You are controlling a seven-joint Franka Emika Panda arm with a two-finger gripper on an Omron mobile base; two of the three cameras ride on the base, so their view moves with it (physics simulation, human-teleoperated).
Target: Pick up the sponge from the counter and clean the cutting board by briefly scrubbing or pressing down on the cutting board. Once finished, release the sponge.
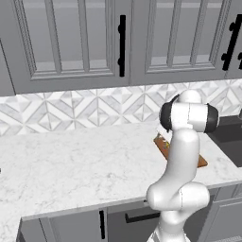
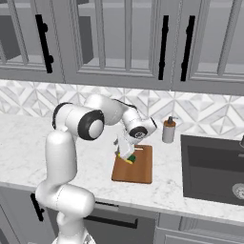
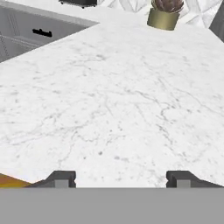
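The reddish-brown cutting board (image 2: pixel 138 170) lies on the white marble counter (image 2: pixel 28 152), just left of the sink. The small green-and-yellow sponge (image 2: pixel 130 159) rests at the board's far left part. My gripper (image 2: pixel 126 152) hangs tilted right over the sponge, at its upper left. In the hand view the gripper (image 3: pixel 122 179) is open, its fingertips (image 3: pixel 64 178) set wide apart with only bare counter (image 3: pixel 113 100) between them. A corner of the cutting board (image 3: pixel 9 181) shows at the lower left. In the left base view my own arm hides most of the cutting board (image 1: pixel 203 161).
A grey soap dispenser (image 2: pixel 168 130) stands behind the board near the tiled backsplash. The dark sink (image 2: pixel 212 167) is set into the counter to the right. A potted plant (image 3: pixel 164 16) stands far along the counter. Grey wall cabinets (image 2: pixel 119 38) hang overhead.
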